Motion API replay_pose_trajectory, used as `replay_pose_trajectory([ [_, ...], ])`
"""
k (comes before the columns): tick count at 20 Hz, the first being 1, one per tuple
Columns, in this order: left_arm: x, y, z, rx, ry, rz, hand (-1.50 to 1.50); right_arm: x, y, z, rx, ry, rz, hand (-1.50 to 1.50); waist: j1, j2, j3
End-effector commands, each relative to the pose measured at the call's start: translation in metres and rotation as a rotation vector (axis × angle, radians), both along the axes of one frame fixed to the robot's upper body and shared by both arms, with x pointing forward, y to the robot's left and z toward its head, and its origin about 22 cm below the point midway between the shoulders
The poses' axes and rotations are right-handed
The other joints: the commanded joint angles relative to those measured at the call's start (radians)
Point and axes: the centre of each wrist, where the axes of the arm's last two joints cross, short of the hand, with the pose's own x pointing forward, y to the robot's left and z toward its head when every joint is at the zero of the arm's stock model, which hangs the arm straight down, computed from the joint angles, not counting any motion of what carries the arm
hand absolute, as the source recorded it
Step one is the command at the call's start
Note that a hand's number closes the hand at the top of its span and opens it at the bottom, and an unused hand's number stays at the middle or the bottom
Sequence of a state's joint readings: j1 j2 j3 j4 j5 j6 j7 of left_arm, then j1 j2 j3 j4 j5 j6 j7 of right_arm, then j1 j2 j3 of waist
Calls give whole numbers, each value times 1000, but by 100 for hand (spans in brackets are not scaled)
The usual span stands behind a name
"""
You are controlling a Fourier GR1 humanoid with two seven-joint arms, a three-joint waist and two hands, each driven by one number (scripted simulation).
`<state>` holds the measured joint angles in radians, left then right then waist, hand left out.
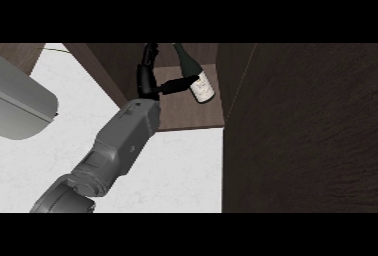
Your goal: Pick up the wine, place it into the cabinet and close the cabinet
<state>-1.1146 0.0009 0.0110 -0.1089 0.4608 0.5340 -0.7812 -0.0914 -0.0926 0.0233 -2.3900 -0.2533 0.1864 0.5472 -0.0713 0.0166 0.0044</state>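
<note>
Head view: The robot's left hand (150, 82) reaches into the open cabinet (117, 69). Its grey forearm (122, 137) slants up from the lower left, across the white table (173, 170) in front of the cabinet. The wine bottle (201, 86) is already inside, base down on the cabinet's brown shelf (188, 119) and neck leaning toward the back. The hand is open rather than wrapped round the glass. Its fingers (150, 57) point straight up, clear of the bottle on the side away from the door, and only the thumb (176, 85) stretches across to meet the label. That pose suggests the bottle is being steadied or let go on the shelf, not carried. The broad dark panel (303, 140) filling the side of the view beyond the bottle appears to be the cabinet's door, swung wide to leave room for the arm. A rounded grey appliance (22, 105) sits on the table well apart from the cabinet, on the forearm's far side. The right hand does not show. Placing looks all but done, and the door has yet to be closed.
</note>
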Motion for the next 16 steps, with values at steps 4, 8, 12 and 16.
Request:
replay_pose_trajectory([
  [4,-8,8,-16,-31,-14,66,-150,-8,5,11,5,-39,18,-150,1,10,-7],
  [8,-6,17,-15,-26,-31,52,-150,-3,2,5,22,-35,26,-150,-3,14,-6],
  [12,-16,16,-32,-21,-34,-16,-150,-17,12,11,8,-9,26,-150,12,4,-7],
  [16,0,30,-8,-58,-40,-48,-150,-16,2,5,18,-23,15,-150,7,5,-6],
])
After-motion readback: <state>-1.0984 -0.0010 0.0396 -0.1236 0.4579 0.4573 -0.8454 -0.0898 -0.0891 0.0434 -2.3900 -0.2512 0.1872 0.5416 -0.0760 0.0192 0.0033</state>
